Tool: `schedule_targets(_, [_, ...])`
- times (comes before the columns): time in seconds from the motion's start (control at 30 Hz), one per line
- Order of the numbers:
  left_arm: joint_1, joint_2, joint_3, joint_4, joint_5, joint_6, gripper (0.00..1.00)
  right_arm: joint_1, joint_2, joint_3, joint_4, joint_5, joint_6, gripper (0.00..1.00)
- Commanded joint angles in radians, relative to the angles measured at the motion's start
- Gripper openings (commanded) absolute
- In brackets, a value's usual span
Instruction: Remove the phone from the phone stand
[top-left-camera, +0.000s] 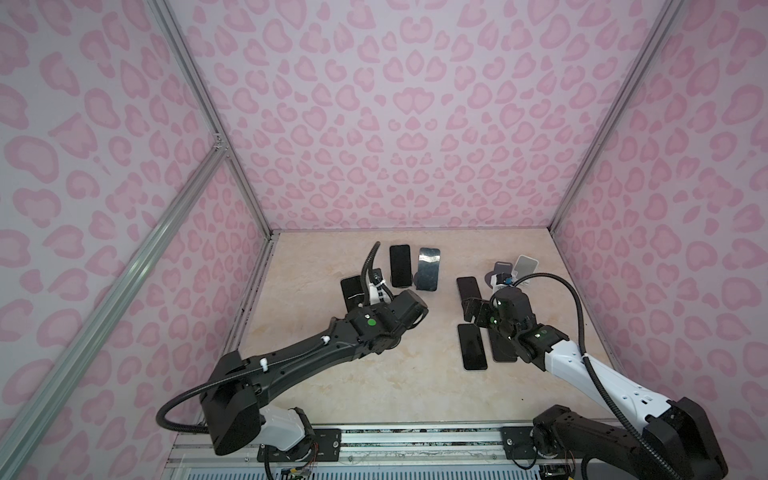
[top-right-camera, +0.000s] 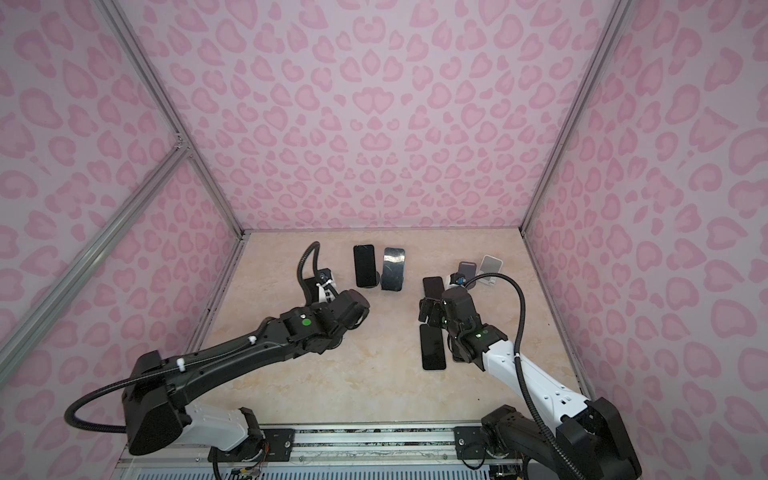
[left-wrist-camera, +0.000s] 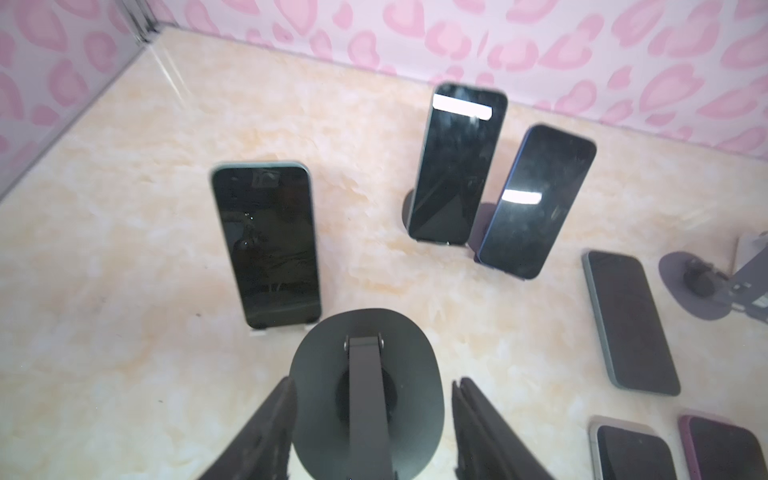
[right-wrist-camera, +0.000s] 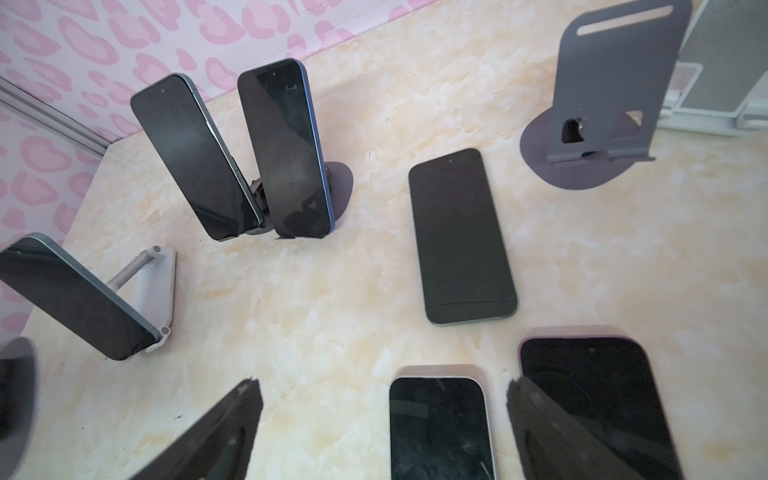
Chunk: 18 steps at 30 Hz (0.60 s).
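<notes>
We find the left tool (left-wrist-camera: 374, 380) closed on a dark stand (left-wrist-camera: 365, 415) at the bottom centre of the left wrist view. Its fingers (left-wrist-camera: 270, 432) are drawn in against the two edges of the stand's oval plate. Just beyond it, left of centre, a green-edged phone (left-wrist-camera: 266, 245) leans upright on a white stand (right-wrist-camera: 160, 286), screen dark.

Toward the pink-patterned back wall (top-left-camera: 395, 124), at the upper centre of the surface (top-left-camera: 374, 395) in both top views, we count two more propped phones side by side. They are a pale-edged phone (left-wrist-camera: 457, 162) and a blue-edged phone (left-wrist-camera: 536, 199), each on its own small stand.

On the right of both top views the right tool (right-wrist-camera: 383, 385) hangs wide open, gripping nothing. Below it three handsets lie flat, screens up: a dark-framed phone (right-wrist-camera: 461, 237), a white-rimmed phone (right-wrist-camera: 438, 428) and a purple-rimmed phone (right-wrist-camera: 615, 374).

At the upper right of the right wrist view a grey-purple stand (right-wrist-camera: 602, 95) stands bare, with a pale stand (right-wrist-camera: 715, 62) just behind it. From the top views we cannot tell how the left tool's fingers sit, since the wrist hides them.
</notes>
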Motion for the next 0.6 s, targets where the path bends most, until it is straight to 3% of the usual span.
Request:
schedule_targets(0.0, [0.070,-0.128,-0.010,-0.080,-0.010,0.096,0.39,0.001,-0.006,-0.007,0.042,-0.021,0.010,0.94])
schedule_targets(0.17, [0.378,-0.245,-0.031,-0.107,0.094,0.182,0.40,0.000,-0.004,-0.006,0.050,-0.041,0.013,0.94])
schedule_targets(0.33, [0.741,-0.217,-0.077,-0.042,0.238,0.199,0.40,0.001,-0.025,-0.020,0.064,-0.040,0.014,0.94])
schedule_targets(0.4, [0.842,-0.165,-0.075,-0.012,0.283,0.198,0.40,0.001,-0.030,-0.019,0.066,-0.041,0.016,0.94])
schedule_targets(0.57, [0.983,0.008,-0.074,0.114,0.344,0.203,0.40,0.000,-0.037,-0.037,0.091,-0.057,0.028,0.93])
